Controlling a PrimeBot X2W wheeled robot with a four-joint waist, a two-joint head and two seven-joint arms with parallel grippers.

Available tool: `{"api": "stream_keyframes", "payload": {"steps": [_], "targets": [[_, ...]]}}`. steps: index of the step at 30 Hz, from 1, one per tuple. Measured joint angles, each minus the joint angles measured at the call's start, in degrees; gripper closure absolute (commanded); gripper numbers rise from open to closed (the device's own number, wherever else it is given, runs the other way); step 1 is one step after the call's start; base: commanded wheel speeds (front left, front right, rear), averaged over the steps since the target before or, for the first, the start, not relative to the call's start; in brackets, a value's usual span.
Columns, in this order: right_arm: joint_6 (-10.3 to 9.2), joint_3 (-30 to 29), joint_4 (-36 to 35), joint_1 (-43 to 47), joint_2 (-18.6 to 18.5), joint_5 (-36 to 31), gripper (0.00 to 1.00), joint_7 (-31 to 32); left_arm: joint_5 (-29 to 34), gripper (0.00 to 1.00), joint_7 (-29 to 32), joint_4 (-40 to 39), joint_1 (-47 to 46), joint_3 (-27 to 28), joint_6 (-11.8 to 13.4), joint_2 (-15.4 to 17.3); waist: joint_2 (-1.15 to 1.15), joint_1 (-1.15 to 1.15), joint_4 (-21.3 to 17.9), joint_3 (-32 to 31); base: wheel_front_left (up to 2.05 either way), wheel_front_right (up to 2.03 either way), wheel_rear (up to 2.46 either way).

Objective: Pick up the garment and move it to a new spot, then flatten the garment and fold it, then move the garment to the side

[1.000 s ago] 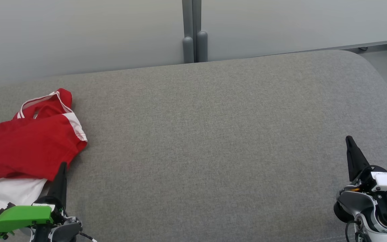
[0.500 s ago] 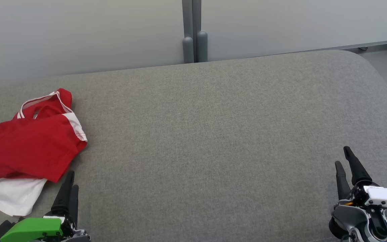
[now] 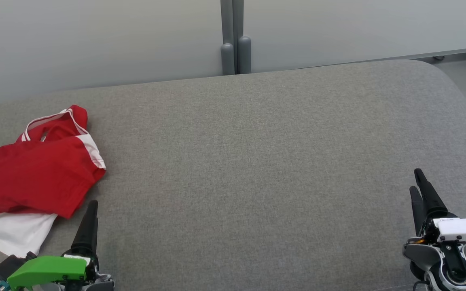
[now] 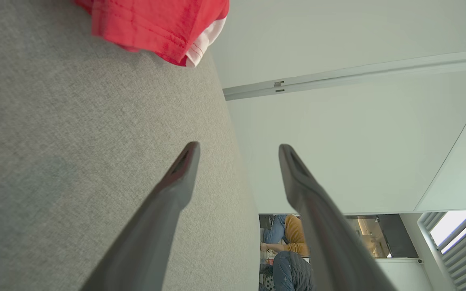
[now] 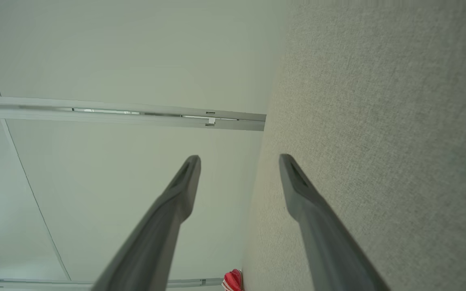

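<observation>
Start at the garment (image 3: 34, 178): red, with white trim at collar and sleeve and a white panel poking out on the near side. Lies crumpled, not spread, at the left end of the bench (image 3: 257, 161), closer to the far-left corner than to the near-left one, and runs off the head view past that end. Touched by nothing.

Just beside its near hem, find the left tool (image 3: 92, 204), low over the bench's near edge and pointing toward the far edge. Released — fingers spread wide in the left wrist view, gripping nothing, with bare grey fabric and wall panels (image 4: 338, 141) between them and the red hem ahead and off to one side. Not lined up on the cloth yet.

Over by the near-right corner, well apart from the garment, find the right tool (image 3: 415, 180). Released as well, fingers spread and empty in the right wrist view, with a speck of red far off along the bench.

Beyond the far edge, more wall panels and a grey post (image 3: 233, 48).

Seems to be the first step, the pick-up, with nothing of the task done yet.

Next, most likely: swing the left tool over the heap, lower it to straddle a raised fold, say the nearest hem or the sleeve edge, and clench on enough cloth to carry both layers. Calls for a high lift, against dragging of the loose tail, and for a set-down toward the bench's middle, with bare room there for flattening and folding. Probably worth bringing the right tool across too — for a second hold and less bunching.
</observation>
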Motion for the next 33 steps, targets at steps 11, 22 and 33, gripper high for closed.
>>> {"api": "stream_keyframes", "payload": {"steps": [11,22,33], "targets": [[-0.62,3.5,-2.2,0.0,-3.9,-11.9,0.00,-2.2,11.0,0.00,-2.2,-0.7,-1.3,-3.0,0.2,3.0,0.00,0.00,0.4,0.1,0.00,0.00,0.00],[-2.57,7.2,-3.1,0.0,-6.9,-22.8,0.00,-4.0,23.5,0.00,-4.1,-2.3,-2.2,-5.5,2.1,5.3,0.00,0.00,0.5,-0.1,0.00,0.00,0.00],[-4.09,10.5,-2.7,0.0,-9.1,-31.8,0.00,-6.3,34.7,0.00,-6.3,-3.3,-2.3,-8.1,4.6,7.3,0.00,0.00,0.5,-0.1,0.00,0.00,0.00]]}}
